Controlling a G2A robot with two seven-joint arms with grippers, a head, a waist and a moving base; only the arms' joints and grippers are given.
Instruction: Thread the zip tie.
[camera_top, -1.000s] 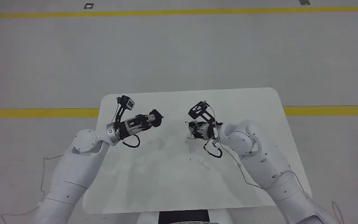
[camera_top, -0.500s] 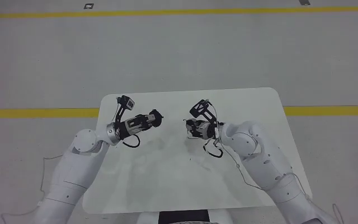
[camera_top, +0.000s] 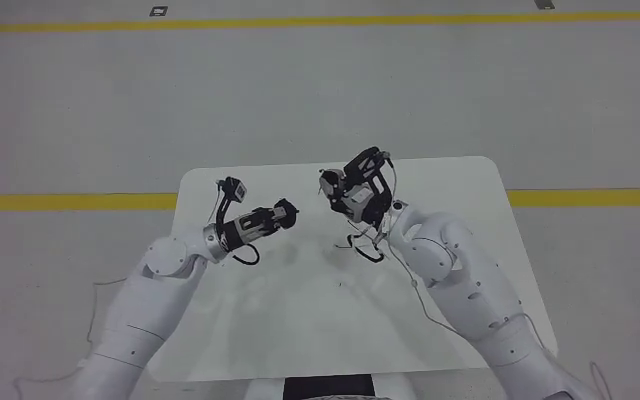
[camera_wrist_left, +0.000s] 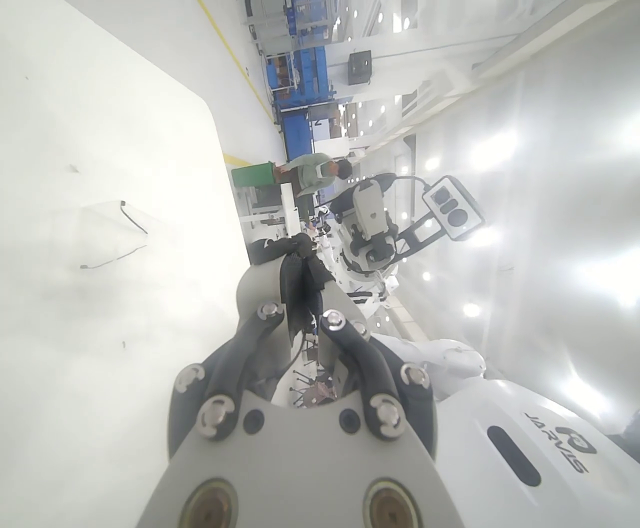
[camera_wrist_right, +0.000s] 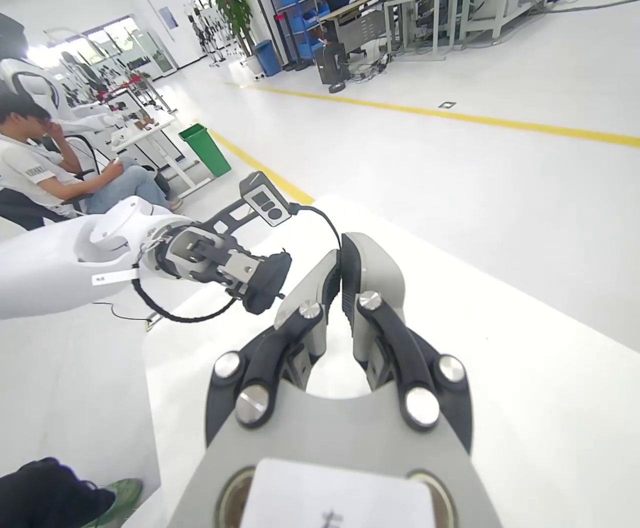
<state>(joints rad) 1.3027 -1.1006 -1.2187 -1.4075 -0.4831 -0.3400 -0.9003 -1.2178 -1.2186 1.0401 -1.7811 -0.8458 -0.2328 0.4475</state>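
Up toward the far edge of the bench (camera_top: 450, 200) went the right gripper (camera_top: 333, 184) within the last second, while the left gripper (camera_top: 285, 211) edged a little toward it. The right fingers (camera_wrist_right: 362, 270) are pressed together at the tips. The left fingers (camera_wrist_left: 292, 280), sheathed in black, are likewise closed on each other. From above, the right gripper hangs at 12 o'clock of the bench, with the left gripper at about 8 o'clock from it, near but not touching. A thin, dark, bent strand, apparently the zip tie (camera_wrist_left: 134, 219), lies loose on the bench, apart from the left fingers.
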